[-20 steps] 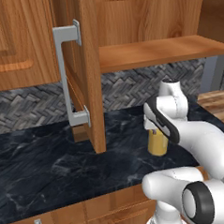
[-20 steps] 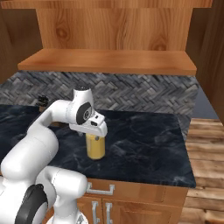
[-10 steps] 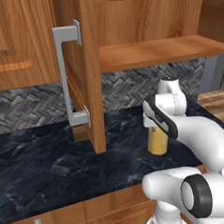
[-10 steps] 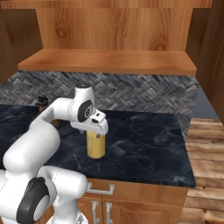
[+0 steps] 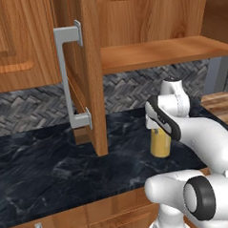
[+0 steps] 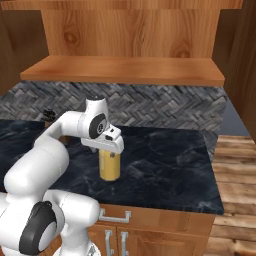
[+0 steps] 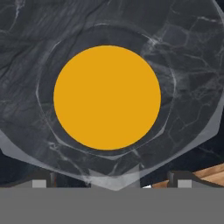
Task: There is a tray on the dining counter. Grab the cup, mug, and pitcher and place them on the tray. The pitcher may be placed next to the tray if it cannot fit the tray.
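Hand sank over pitcher [image 6: 109,166] (black marbled counter [image 6: 165,165], wooden cabinets).

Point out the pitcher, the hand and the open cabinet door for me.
pitcher [image 6: 109,167]: right base view, on its liquid-filled side.
hand [image 6: 111,146]: right base view, just above the pitcher's top.
cabinet door [image 5: 93,74]: left base view, on its front edge.

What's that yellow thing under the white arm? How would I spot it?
Find the black marbled counter below the wooden shelf. Near its front edge stands the pitcher, a clear cylinder of orange-yellow liquid, directly beneath the end effector.
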